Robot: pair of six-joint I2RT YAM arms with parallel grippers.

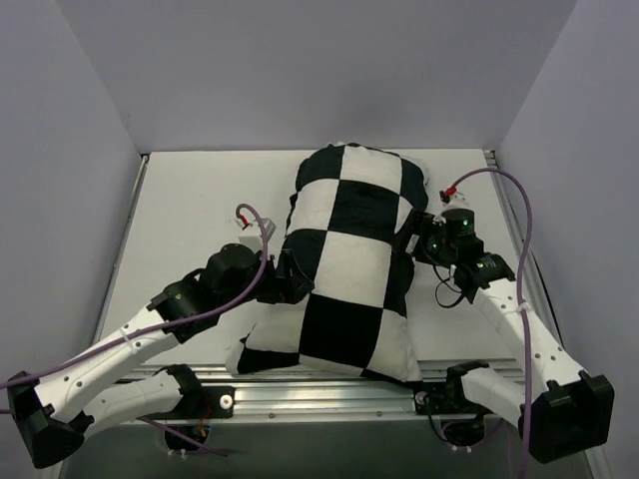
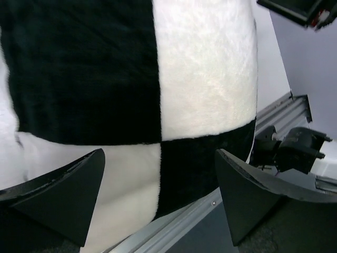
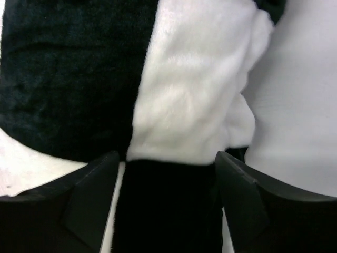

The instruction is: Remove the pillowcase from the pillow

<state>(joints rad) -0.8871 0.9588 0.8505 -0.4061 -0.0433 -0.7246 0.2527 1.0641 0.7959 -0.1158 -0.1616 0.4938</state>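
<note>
Pillowcase [image 1: 349, 269] lies mid-table, stuffed full; pillow inside is hidden. Left gripper [image 2: 159, 154] fingers apart at its left flank. Right gripper [image 3: 166, 158] fingers apart, straddling black fabric, visible from the right wrist.

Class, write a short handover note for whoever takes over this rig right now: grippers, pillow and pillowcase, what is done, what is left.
Left gripper: open, at the left side of the pillowcase, holding nothing.
Right gripper: at its right side, jaws apart with black fabric between them; whether it grips cannot be told.
The pillowcase lies lengthwise on the table, near end at the front edge, with the pillow inside, hidden.
Done: nothing pulled off yet.
Left: grip the pillowcase and draw it off the pillow.
</note>
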